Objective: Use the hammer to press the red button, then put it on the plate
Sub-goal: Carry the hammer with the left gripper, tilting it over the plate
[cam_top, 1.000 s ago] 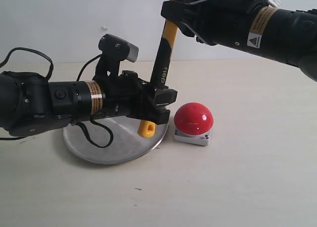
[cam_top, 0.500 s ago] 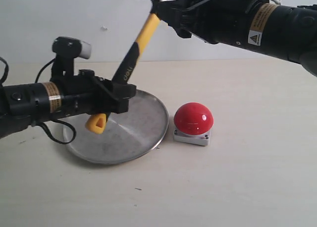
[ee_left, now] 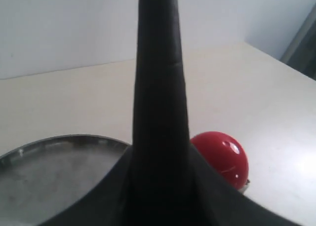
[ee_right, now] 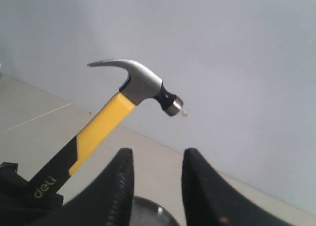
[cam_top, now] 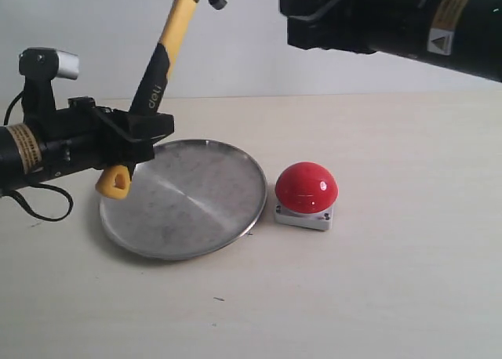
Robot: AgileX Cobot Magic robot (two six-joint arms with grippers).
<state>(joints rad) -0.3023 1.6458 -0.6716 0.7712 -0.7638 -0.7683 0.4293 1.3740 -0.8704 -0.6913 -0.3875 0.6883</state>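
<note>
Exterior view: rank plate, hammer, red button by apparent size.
1. Plate, widest area.
2. Hammer, longer but thin; held aloft, so the order of these top two is unsure.
3. Red button, smallest.

The hammer is being held off the surface by the left claw, which is closing around the black lower part of the handle. Its yellow looped end is sticking out just below the claw. The yellow upper handle and dark steel head are rising well above the claw, leaning toward the button's side. White lettering is showing on the black grip. The plate, round, silver and scuffed, is lying flat just below and beside the claw. The red button, a glossy dome on a square grey base, is sitting upright just beside the plate's rim, on the side away from the claw.
</note>
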